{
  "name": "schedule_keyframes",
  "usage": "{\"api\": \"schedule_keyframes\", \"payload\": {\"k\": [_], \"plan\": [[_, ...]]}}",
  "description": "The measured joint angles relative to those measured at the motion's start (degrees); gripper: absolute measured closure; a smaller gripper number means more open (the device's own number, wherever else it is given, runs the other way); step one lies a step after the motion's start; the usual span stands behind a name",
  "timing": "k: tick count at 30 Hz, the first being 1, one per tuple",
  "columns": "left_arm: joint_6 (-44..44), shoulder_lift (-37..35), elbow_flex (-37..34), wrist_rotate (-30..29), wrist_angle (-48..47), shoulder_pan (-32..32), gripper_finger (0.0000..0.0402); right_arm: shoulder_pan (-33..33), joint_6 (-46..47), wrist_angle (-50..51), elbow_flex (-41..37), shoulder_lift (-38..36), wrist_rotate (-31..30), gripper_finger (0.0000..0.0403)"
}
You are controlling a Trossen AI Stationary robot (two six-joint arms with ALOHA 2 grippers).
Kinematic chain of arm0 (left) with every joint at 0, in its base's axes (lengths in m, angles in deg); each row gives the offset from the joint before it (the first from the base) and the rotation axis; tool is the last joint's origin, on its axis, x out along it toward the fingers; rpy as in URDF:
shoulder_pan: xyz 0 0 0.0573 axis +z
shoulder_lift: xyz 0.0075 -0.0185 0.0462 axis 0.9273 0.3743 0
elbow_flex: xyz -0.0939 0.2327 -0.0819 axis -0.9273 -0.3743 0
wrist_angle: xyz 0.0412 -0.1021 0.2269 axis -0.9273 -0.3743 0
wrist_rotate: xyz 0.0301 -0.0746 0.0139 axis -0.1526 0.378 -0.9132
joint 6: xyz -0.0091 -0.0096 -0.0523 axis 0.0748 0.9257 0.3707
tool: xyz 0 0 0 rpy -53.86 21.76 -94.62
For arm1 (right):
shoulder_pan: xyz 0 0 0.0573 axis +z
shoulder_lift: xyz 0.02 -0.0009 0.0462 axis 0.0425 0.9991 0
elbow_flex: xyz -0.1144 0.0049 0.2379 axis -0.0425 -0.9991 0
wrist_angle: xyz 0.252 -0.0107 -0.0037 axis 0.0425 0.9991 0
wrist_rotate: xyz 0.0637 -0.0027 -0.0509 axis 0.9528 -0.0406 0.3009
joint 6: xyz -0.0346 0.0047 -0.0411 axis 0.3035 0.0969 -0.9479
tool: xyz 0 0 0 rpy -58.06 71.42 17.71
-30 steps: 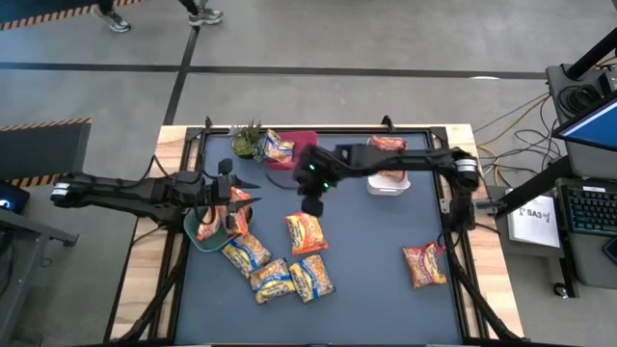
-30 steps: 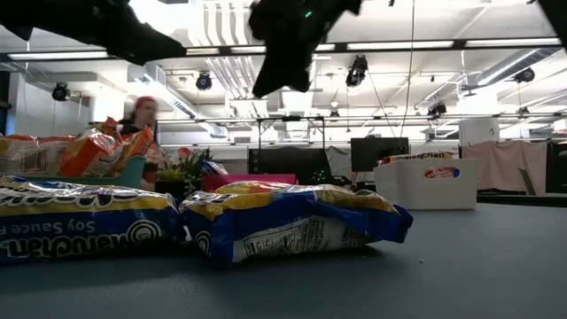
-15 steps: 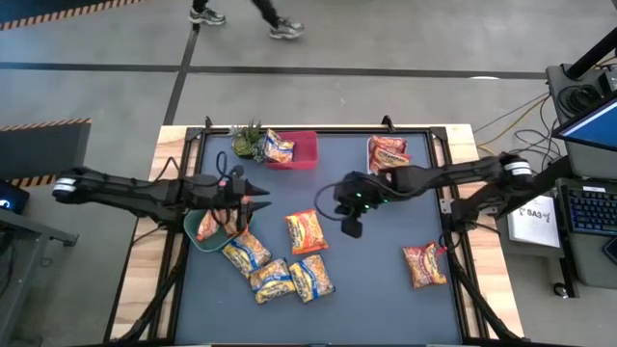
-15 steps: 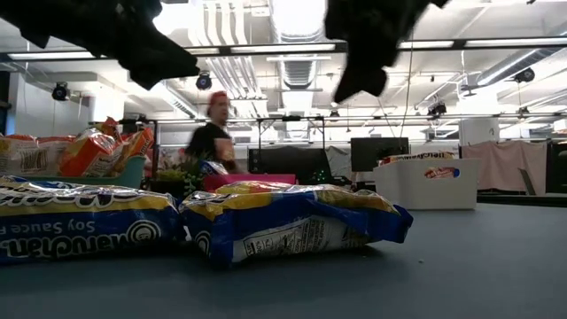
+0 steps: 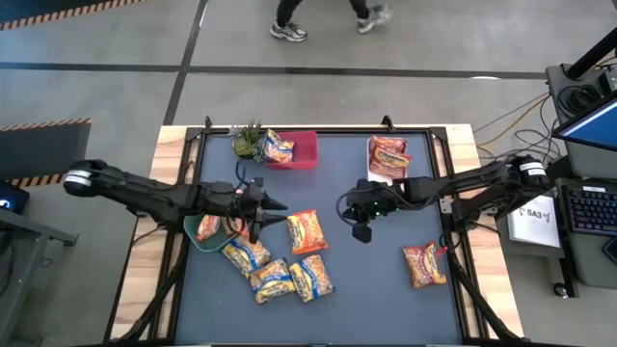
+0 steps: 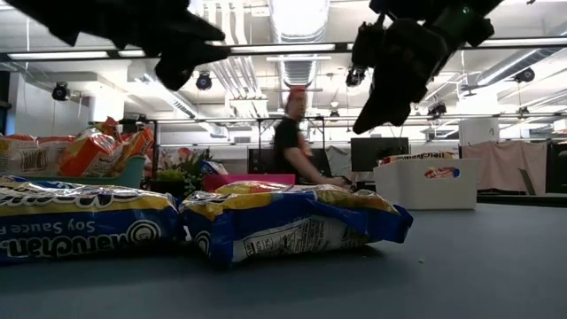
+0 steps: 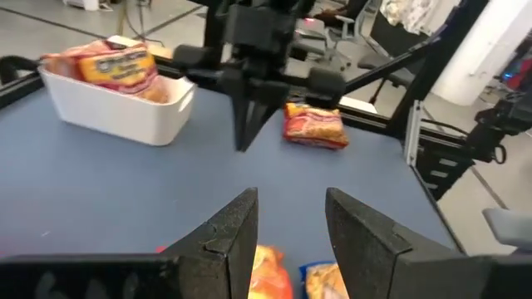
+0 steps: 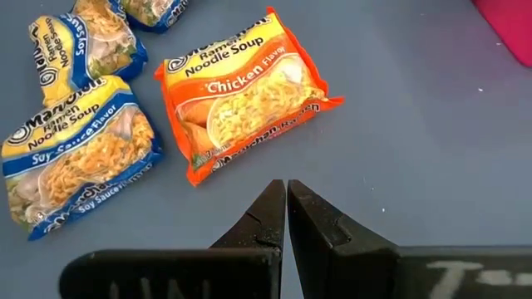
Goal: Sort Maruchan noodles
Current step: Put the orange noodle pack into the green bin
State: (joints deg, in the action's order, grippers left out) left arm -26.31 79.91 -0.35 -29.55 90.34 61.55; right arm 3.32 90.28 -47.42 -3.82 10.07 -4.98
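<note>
An orange Maruchan noodles packet [image 5: 306, 231] [image 8: 245, 95] lies flat mid-table. Three yellow-and-blue packets [image 5: 280, 272] [image 8: 79, 166] lie near it toward the near left. My right gripper [image 5: 360, 229] [image 8: 285, 195] hangs shut above the table, just right of the orange packet. My left gripper [image 5: 273, 204] [image 7: 291, 199] hovers open and empty, left of that packet and over the edge of a teal bowl [image 5: 193, 234] holding orange packets [image 5: 210, 229]. A red packet [image 5: 424, 264] lies near the right edge.
A pink bin [image 5: 307, 149] holding one packet and a small plant [image 5: 247, 143] stand at the far edge. A white bin [image 5: 387, 183] [image 7: 116, 112] with red packets sits far right. A person [image 6: 291, 133] walks beyond the table. Bare tabletop lies between the orange and red packets.
My right gripper has drawn back from near the pink bin toward the table's right and near side, sinking lower, still shut. My left gripper has gone toward the table's right, past the bowl's edge, and has rolled. No packet has moved.
</note>
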Motion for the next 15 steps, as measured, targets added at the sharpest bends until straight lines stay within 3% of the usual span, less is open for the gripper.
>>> {"api": "schedule_keyframes", "payload": {"k": [4,10,15], "plan": [[-0.44,4.71,5.39,0.0,-5.35,-1.46,0.0277,0.0,-0.11,-3.07,-1.77,0.42,0.01,0.0394],[2.48,10.66,16.15,0.0,-28.18,-4.28,0.0277,0.48,0.14,-3.4,-2.37,0.76,0.06,0.0394],[2.03,15.84,23.35,0.02,-38.96,-7.64,0.0277,1.73,0.96,-3.85,-2.37,0.74,0.02,0.0394]]}}
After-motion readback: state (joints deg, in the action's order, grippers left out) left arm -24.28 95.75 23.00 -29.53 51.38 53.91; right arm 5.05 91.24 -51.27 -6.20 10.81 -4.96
